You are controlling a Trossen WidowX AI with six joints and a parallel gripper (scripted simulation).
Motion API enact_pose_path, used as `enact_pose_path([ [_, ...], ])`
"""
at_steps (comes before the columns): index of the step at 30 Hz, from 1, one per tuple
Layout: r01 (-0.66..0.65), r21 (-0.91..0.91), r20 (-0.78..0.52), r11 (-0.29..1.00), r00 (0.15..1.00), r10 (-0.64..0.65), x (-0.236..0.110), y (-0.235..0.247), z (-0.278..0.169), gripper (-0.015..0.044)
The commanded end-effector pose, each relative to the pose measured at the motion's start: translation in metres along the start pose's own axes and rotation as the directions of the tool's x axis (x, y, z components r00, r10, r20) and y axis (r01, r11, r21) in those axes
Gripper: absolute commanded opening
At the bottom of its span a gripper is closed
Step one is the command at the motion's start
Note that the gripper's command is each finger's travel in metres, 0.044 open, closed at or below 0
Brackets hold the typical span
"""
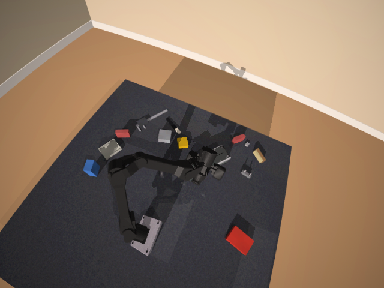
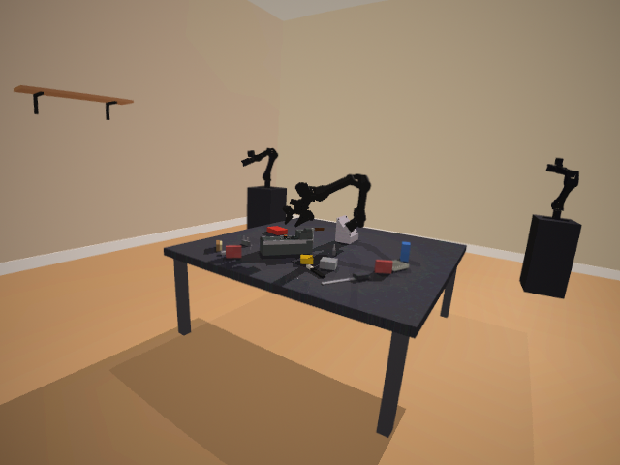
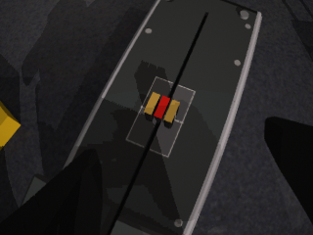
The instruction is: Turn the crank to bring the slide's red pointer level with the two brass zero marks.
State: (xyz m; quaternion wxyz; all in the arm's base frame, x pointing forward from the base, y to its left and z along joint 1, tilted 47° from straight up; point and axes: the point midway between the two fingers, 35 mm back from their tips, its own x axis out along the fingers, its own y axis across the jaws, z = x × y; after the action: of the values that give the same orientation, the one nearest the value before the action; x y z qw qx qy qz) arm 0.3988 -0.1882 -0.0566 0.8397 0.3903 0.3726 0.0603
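Hovering spread wide and empty: gripper (image 3: pixel 186 176), above the machine (image 3: pixel 215 92), red pointer (image 3: pixel 162 108) between the brass marks (image 3: pixel 172 110).

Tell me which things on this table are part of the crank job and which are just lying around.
Job: the slide machine, its red pointer between the two brass marks, the open gripper above it.

Lying about: yellow block, blue block, grey block, big red block, tan block.
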Motion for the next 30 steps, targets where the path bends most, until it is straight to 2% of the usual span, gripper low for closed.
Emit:
enact_pose_path([
  [1, 0.001, 0.0, 0.0, 1.0, 1.0, -0.001, -0.0001, -0.0002, 0.0001, 0.044],
  [2, 0.001, 0.0, 0.0, 1.0, 1.0, -0.001, -0.0001, -0.0002, 0.0001, 0.044],
  [19, 0.001, 0.0, 0.0, 1.0, 1.0, -0.001, -0.0001, -0.0002, 0.0001, 0.0],
  [30, 0.0, 0.0, 0.0, 1.0, 1.0, 0.0, 0.0, 0.0, 0.0, 0.0],
])
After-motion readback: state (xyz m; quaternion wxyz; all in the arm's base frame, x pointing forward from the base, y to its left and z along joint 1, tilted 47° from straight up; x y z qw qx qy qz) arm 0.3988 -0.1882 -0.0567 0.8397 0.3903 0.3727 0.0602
